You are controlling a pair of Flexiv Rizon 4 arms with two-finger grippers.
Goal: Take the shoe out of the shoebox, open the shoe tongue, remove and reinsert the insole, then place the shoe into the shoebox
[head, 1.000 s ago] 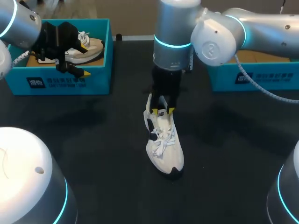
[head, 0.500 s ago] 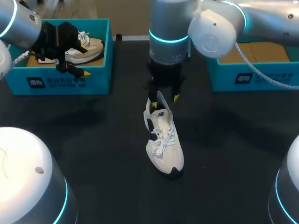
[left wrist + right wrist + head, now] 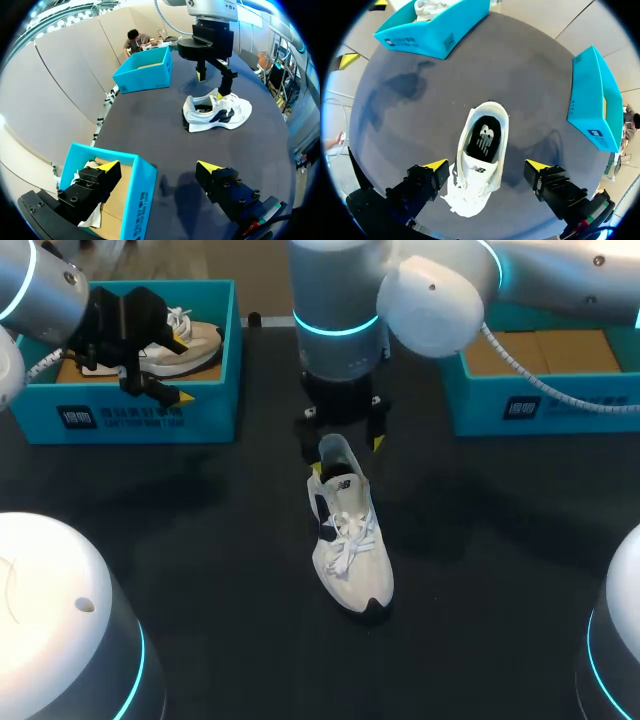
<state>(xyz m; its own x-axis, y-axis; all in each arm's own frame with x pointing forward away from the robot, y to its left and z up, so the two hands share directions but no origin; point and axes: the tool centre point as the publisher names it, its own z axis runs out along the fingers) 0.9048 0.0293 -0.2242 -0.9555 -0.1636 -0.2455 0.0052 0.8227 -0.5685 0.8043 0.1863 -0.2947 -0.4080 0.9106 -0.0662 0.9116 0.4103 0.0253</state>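
There are two blue boxes, two white shoes and two grippers on or over the black table.

On the left stands the first box. One shoe lies inside it. The left gripper hangs over the front wall of this box. Its fingers are spread wide apart. One finger is over the inside of the box and the other is outside, over the table. The blue wall sits between them, and I cannot see either finger touching it. This gripper holds nothing.

In the middle, the other shoe lies out on the table, well apart from both boxes. Its toe points toward the near edge of the table and its heel points toward the boxes. Its laces are tied. From the right wrist view you can look down into the shoe, and the dark insole is lying inside it.

The right gripper hangs over the heel end of this shoe. Its fingers are wide apart too, one on each side of the shoe. It holds nothing.

On the right stands the second box, and its brown floor shows.
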